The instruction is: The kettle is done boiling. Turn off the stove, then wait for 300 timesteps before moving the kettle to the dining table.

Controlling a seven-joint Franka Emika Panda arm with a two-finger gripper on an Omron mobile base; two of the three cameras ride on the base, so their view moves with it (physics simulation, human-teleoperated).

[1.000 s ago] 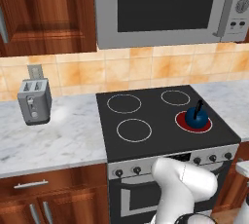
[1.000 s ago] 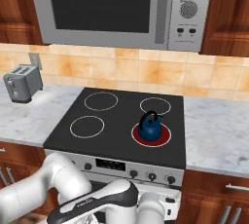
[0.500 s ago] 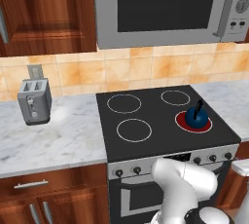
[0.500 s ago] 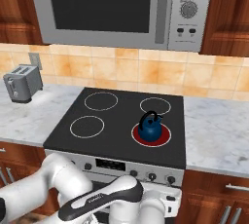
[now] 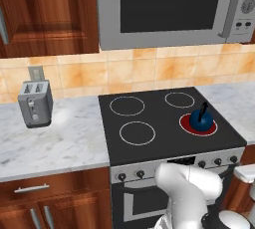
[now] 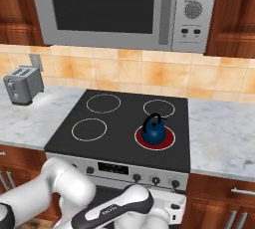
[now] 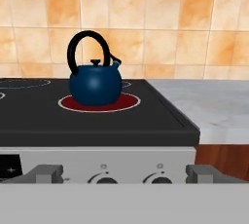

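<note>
Place: home kitchen, rendered.
Cooking: stove (image 5: pixel 169 123) with knobs just ahead of the pincer; kettle (image 7: pixel 95 83) on a glowing red burner beyond them.
Above: microwave (image 6: pixel 124 6), wooden cabinets (image 5: pixel 47 11).
Wall: orange tile backsplash (image 7: pixel 146 28).
Sides: marble tabletop (image 5: pixel 55 138) with toaster (image 5: pixel 35 103).

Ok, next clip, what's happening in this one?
The kettle sits on the front right burner of the stove, and that burner glows red, so the heat looks on. The robot arm is low in front of the oven, and its hand camera looks level at the knobs just under the kettle. It appears to be lining up to turn the burner off. Nothing is held.
</note>
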